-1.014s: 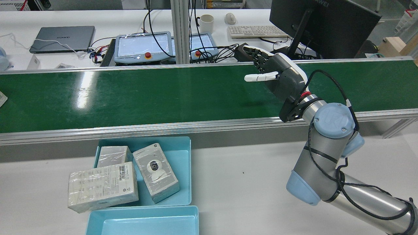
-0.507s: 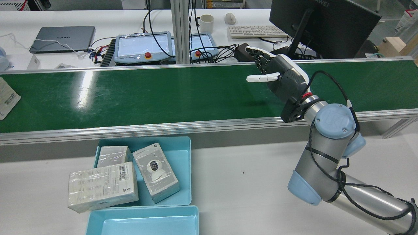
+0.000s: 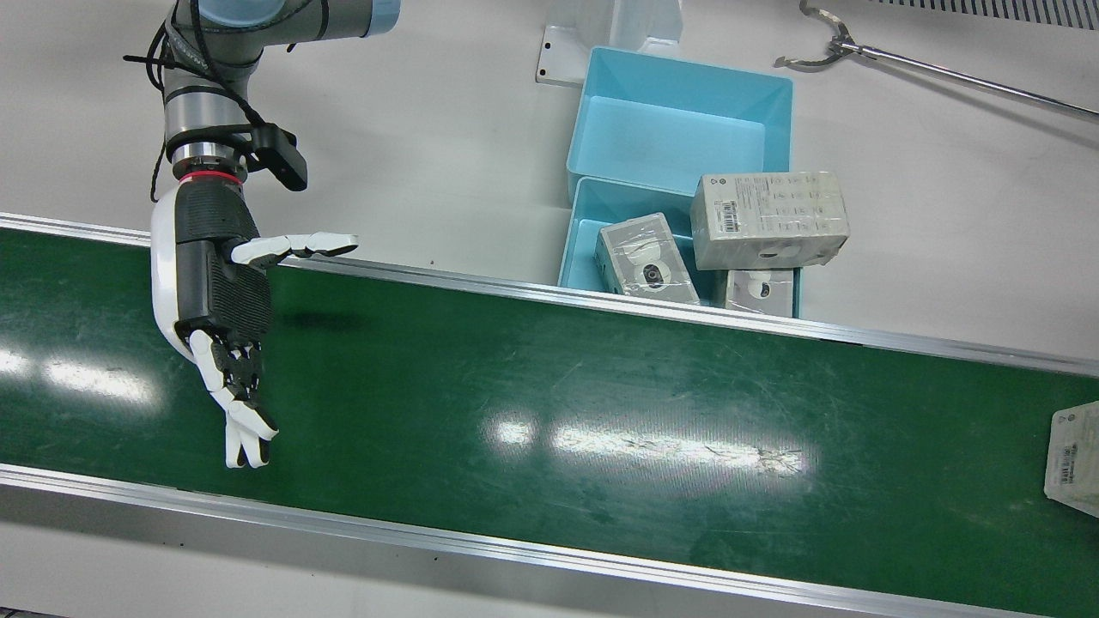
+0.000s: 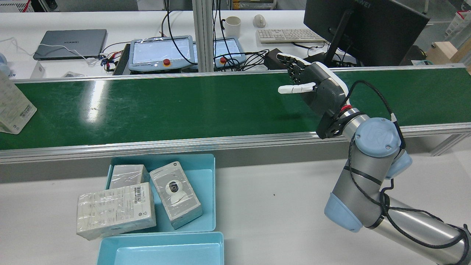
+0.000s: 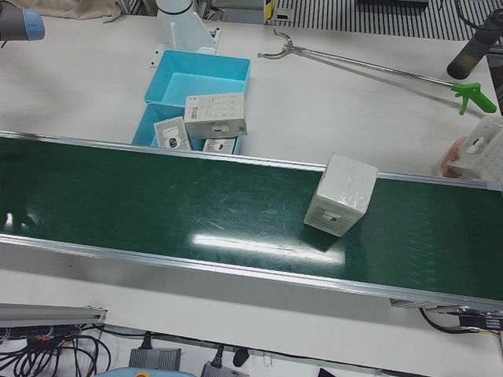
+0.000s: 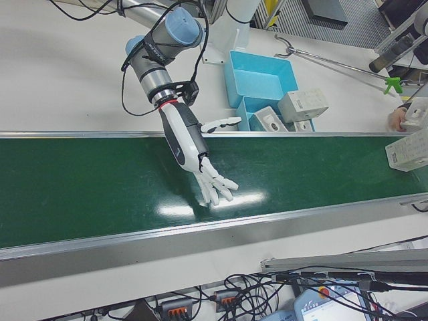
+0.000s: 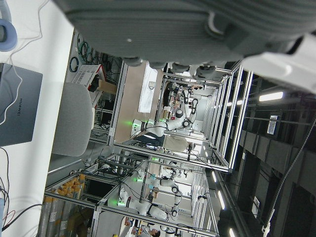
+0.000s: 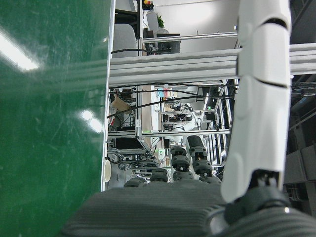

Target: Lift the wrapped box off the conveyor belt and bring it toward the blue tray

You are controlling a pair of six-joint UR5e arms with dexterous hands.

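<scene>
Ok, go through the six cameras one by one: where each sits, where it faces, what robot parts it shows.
Front view: overhead, looking down on the conveyor belt; shows the right hand.
Rear view: high behind the robot, facing the desks; right arm and hand.
Left-front view: across the belt, on the wrapped box; only a blue arm joint at the corner.
Right-front view: across the belt; right arm, hand open.
Left hand view: sideways, facing the lab; palm edge.
Right hand view: sideways across the belt; palm, fingers.
Front and rear share the blue tray.

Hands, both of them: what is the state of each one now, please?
Left hand: only its underside shows in its own camera; open, nothing visible in its grip.
Right hand: open, fingers spread over the conveyor belt, holding nothing.
</scene>
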